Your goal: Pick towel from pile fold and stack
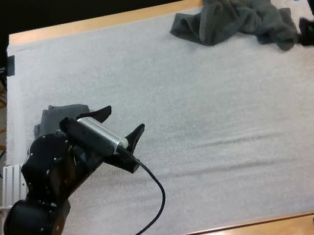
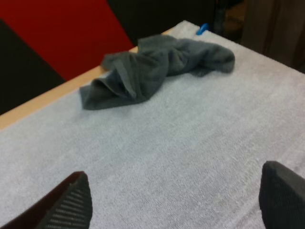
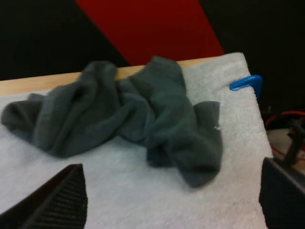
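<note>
1. Towels, two in all. Both are dark grey-green: one crumpled towel (image 1: pixel 236 15) and one folded towel (image 1: pixel 54 118).
2. The crumpled towel lies at the far right of the white mat (image 1: pixel 210 145), close to the far wooden edge of the table (image 1: pixel 99 23). It spreads sideways in loose lumps, with one end trailing toward the right edge.
3. The folded towel lies flat near the mat's left edge. The left arm hides part of it, so I cannot tell whether it is one layer or several.
4. Grippers, two, each with two black fingers.
5. The left gripper (image 1: pixel 127 116) hangs over the mat just to the right of the folded towel. Its fingers (image 2: pixel 71 200) stand wide apart with nothing between them — only bare mat shows in the gap. It points toward the crumpled towel, which is well apart from it.
6. The right gripper (image 3: pixel 171 191) is at the mat's far right edge, just beside the trailing end of the crumpled towel. Its fingers are spread wide and grip nothing. In the right wrist view the towel lies ahead of the fingertips, clear of both.
</note>
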Robot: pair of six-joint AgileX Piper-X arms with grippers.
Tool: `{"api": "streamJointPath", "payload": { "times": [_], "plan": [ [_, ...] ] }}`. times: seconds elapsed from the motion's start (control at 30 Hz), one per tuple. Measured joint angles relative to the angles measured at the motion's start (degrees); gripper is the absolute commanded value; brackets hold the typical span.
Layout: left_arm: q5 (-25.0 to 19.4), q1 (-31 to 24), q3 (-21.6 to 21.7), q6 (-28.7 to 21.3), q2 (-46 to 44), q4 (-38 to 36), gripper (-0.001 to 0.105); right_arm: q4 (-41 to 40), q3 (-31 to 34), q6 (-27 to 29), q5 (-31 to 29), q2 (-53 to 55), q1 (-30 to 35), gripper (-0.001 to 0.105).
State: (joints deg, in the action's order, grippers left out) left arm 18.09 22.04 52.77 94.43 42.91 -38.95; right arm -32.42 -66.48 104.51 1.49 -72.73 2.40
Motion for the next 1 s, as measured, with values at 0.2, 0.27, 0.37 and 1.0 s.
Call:
{"api": "streamJointPath", "payload": {
  "times": [0.2, 0.27, 0.37, 1.0],
  "plan": [
    [0.18, 0.00, 0.00, 1.16, 0.33, -0.31, 0.070, 0.26, -10.82, -0.61, -2.08, -19.66, 0.00, 0.072],
    [0.26, 0.00, 0.00, 2.01, 0.33, -0.31, 0.070, -0.18, -14.38, -2.02, -2.29, -26.12, 0.00, 0.072],
    [0.33, 0.00, 0.08, 3.69, 0.33, -0.31, 0.070, -1.00, -18.05, -3.39, -2.48, -36.09, 0.00, 0.072],
    [1.65, 0.00, 0.06, 4.12, 0.33, -0.31, 0.070, -5.69, -23.40, -6.71, -6.09, -46.69, 0.00, 0.009]
  ]
}}
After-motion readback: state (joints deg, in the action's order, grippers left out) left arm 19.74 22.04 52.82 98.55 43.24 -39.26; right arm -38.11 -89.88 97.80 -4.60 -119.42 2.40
